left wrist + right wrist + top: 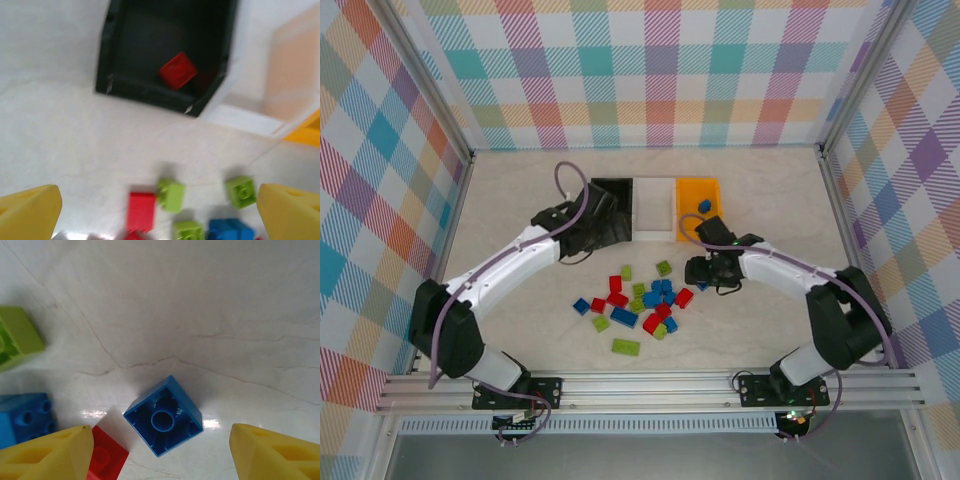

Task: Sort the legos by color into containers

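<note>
Three joined containers stand in a row at the far middle of the table (520,200): a black bin (620,190) on the left, a white bin (655,205) in the middle and an orange bin (692,192) on the right, which holds one blue brick (704,205). The left gripper (159,215) hangs just on the near side of the black bin, its yellow fingers (27,212) spread wide with nothing between them. A red square brick (178,70) is inside that bin, beyond the fingertips. The right gripper (161,452) is low over the table on the near side of the orange bin, its fingers also apart. A blue square brick (163,416) lies between them, slightly past the tips, hollow underside up and touching neither finger. A red brick (105,457) sits just beside it. The other legos (640,298), in red, blue and lime green, lie in a loose cluster on the table between the two arms, nearer than the containers.
</note>
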Controlling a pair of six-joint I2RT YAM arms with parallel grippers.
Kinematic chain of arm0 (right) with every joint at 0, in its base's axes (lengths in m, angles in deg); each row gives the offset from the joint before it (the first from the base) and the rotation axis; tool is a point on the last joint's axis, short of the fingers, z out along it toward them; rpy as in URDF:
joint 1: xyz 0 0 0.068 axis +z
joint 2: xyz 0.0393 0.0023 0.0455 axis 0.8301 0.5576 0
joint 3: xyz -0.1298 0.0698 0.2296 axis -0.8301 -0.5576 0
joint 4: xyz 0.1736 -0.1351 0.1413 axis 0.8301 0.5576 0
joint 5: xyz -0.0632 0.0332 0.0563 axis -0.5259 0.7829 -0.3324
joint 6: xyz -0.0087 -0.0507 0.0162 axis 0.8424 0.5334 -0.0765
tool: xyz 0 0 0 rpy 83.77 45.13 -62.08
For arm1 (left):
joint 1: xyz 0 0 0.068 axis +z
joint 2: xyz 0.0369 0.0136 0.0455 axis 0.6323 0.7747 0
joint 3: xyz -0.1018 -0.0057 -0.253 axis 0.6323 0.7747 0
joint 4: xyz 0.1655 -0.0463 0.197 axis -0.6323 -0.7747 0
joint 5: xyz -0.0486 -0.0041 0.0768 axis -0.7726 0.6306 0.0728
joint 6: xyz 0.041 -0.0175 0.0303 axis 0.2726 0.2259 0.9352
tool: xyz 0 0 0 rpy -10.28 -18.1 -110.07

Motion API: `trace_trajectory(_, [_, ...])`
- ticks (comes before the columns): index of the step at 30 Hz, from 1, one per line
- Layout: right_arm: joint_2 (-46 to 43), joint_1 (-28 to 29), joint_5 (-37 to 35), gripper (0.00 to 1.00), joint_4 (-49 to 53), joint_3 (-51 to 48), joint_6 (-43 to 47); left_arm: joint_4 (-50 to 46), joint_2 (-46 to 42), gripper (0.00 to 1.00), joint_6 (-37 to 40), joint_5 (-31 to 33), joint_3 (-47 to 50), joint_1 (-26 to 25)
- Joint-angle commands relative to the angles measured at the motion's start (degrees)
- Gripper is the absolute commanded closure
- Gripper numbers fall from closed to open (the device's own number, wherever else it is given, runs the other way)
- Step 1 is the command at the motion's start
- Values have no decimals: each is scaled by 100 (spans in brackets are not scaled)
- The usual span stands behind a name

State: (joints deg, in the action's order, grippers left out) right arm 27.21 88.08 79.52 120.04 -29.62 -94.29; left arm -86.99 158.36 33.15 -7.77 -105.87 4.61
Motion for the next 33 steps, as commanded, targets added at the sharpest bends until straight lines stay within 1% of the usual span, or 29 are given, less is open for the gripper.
trace_trajectory(1, [327,155,-381,28,106,201,3,23,-399,0,-178,107,539,25])
trace_trajectory(7, [671,187,-583,30,15,215,-145,-48,-779,0,-300,173,968,25])
trace_trajectory(12, [862,186,-629,35,-48,300,-144,-121,-732,0,-289,240,1004,33])
trace_trajectory(15, [1005,187,-700,43,-18,321,-124,-167,-714,0,-289,283,1016,33])
trace_trajectory(19, [918,179,-653,52,-53,268,-127,-187,-743,0,-302,308,1050,50])
trace_trajectory(23, [579,187,-669,59,-53,248,-142,-241,-805,0,-294,367,1054,84])
trace_trajectory(25, [347,187,-708,61,-20,295,-127,-287,-852,0,-295,407,1078,103])
trace_trajectory(29, [-64,31,-784,62,139,750,55,-406,-995,0,-338,522,1155,139])
trace_trajectory(33, [196,-294,-797,62,165,1585,232,-550,-1148,0,-503,616,1310,173])
